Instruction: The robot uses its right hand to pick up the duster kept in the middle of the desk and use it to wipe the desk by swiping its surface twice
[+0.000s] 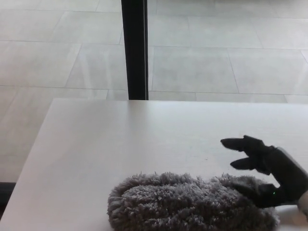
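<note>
My matte black right hand shows a small green light. Fluffy grey microfibre duster, mottled lighter at the fibre tips. Pale off-white wooden surface, faint grain. Light grey tiled floor; black vertical post.

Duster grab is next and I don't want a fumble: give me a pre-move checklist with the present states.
1. Right hand open, fingers apart: ok.
2. Hand holds nothing yet: ok.
3. Duster lies flat on the desk: ok.
4. Duster handle in sight for the grasp: not ok, the hand covers it.
5. Hand over the duster's right end: ok.
6. Left hand out of the way: cannot tell, not in view.
</note>
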{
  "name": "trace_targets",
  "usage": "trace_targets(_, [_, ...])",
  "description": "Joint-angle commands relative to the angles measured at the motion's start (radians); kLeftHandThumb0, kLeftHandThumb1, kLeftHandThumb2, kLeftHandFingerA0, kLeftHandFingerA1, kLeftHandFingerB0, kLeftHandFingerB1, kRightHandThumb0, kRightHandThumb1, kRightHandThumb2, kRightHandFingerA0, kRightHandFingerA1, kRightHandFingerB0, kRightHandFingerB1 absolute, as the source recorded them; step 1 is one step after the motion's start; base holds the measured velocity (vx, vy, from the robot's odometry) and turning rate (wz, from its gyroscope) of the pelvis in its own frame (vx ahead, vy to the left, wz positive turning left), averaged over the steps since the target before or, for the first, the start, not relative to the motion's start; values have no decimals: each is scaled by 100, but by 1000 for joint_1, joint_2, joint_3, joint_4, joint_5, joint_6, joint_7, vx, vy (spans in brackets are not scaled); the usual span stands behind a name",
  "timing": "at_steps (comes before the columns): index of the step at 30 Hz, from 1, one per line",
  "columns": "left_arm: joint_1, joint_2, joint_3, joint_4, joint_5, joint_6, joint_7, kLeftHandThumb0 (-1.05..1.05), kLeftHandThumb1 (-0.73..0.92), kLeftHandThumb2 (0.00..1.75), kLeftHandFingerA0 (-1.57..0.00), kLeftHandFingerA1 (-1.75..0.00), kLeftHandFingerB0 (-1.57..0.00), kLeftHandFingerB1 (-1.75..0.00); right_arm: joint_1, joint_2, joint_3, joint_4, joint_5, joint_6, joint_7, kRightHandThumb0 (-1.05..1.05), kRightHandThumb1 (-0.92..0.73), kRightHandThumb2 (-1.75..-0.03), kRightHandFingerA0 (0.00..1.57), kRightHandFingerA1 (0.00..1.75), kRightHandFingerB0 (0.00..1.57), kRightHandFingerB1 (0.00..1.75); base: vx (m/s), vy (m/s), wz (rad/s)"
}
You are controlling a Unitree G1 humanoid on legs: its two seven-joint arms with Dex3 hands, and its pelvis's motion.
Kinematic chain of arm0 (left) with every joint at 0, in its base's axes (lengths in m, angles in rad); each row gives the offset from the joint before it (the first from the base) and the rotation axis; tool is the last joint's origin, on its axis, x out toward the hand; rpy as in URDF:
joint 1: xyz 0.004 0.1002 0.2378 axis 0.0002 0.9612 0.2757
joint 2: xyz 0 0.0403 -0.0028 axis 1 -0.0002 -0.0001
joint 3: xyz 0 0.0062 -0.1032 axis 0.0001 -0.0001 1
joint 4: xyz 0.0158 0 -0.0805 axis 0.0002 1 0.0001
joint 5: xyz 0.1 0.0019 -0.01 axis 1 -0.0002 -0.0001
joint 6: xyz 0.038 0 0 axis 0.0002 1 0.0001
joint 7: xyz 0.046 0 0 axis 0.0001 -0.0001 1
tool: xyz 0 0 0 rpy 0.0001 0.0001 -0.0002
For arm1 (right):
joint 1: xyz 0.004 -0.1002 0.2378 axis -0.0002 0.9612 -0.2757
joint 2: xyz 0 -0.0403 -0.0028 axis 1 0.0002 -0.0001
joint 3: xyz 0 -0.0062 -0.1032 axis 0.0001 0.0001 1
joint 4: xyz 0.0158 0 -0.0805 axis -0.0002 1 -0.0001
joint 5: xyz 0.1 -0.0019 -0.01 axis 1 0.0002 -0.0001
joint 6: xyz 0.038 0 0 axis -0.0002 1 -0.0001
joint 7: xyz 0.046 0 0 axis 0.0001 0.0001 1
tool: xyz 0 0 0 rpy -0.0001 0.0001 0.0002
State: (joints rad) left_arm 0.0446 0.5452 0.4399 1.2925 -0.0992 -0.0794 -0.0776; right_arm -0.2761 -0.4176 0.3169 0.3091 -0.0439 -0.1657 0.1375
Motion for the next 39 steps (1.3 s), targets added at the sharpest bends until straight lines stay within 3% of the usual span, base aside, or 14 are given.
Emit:
trace_targets(1, [14, 25, -6, 6, -8, 15, -8, -49, 54, 56, -85, -76, -65, -50, 50, -129, 172, 122, -301, -256, 41, -59, -68, -61, 38, 68, 33, 36, 0, 0, 0])
trace_targets(7, [17, 30, -26, 12, 13, 6, -6, -52, 54, 56, -80, -69, -66, -50, 44, -184, 247, 125, -461, -296, -91, -64, -72, -62, 46, 78, 32, 37, 0, 0, 0])
trace_targets(8, [13, 24, -24, 9, 8, 2, -12, -52, 54, 56, -80, -67, -62, -50, 43, -203, 265, 121, -516, -294, -136, -67, -57, -96, 48, 77, 27, 50, 0, 0, 0])
trace_targets(9, [10, 25, -25, 5, 6, 7, -19, -52, 54, 56, -79, -67, -62, -49, 28, -221, 292, 136, -571, -309, -174, -63, -71, -61, 44, 81, 33, 39, 0, 0, 0])
trace_targets(13, [9, 24, -23, 0, -2, 8, -29, -53, 57, 57, -75, -66, -63, -49, -9, -244, 374, 222, -651, -278, -196, -63, -69, -61, 40, 68, 32, 36, 0, 0, 0])
trace_targets(20, [5, 31, -28, 0, 1, 7, -27, -54, 58, 58, -79, -63, -60, -48, -2, -252, 473, 326, -754, -304, -389, -57, -72, -61, 40, 98, 24, 40, 0, 0, 0])
trace_targets(22, [2, 30, -40, 4, 11, 7, -25, -53, 58, 58, -81, -65, -63, -49, 21, -255, 477, 320, -775, -289, -476, -51, -74, -62, 46, 108, 28, 40, 0, 0, 0])
trace_targets(23, [1, 29, -37, 5, 7, 9, -29, -52, 58, 58, -80, -65, -65, -50, 37, -248, 476, 315, -809, -241, -595, -53, -57, -96, 71, 103, 31, 56, 0, 0, 0])
trace_targets(24, [2, 31, -42, 3, 10, 5, -34, -52, 59, 58, -78, -65, -68, -51, 45, -234, 471, 324, -822, -220, -695, -44, -73, -62, 67, 124, 44, 46, 0, 0, 0])
trace_targets(27, [1, 36, -52, 2, 19, 3, -37, -51, 59, 58, -78, -63, -65, -49, 45, -204, 457, 359, -815, -214, -833, -40, -76, -65, 68, 136, 45, 51, 0, 0, 0])
trace_targets(29, [1, 40, -57, 2, 22, 0, -34, -48, 62, 58, -82, -96, -75, -54, 25, -156, 431, 396, -821, -183, -1050, -29, -72, -63, 69, 158, 45, 66, 0, 0, 0])
trace_targets(30, [0, 40, -62, 4, 27, -6, -29, -48, 62, 58, -82, -96, -75, -54, 11, -138, 421, 405, -822, -191, -1134, -29, -72, -63, 69, 158, 45, 66, 0, 0, 0])
trace_targets(33, [-5, 39, -64, 4, 28, -9, -30, -49, 59, 58, -84, -93, -76, -54, -8, -137, 430, 403, -840, -178, -1168, -34, -74, -66, 64, 153, 44, 71, 0, 0, 0])
trace_targets(39, [-12, 43, -67, 8, 26, -6, -43, -48, 58, 58, -85, -96, -77, -53, -34, -127, 455, 428, -863, -191, -1249, -40, -66, -60, 60, 160, 83, 76, 0, 0, 0])
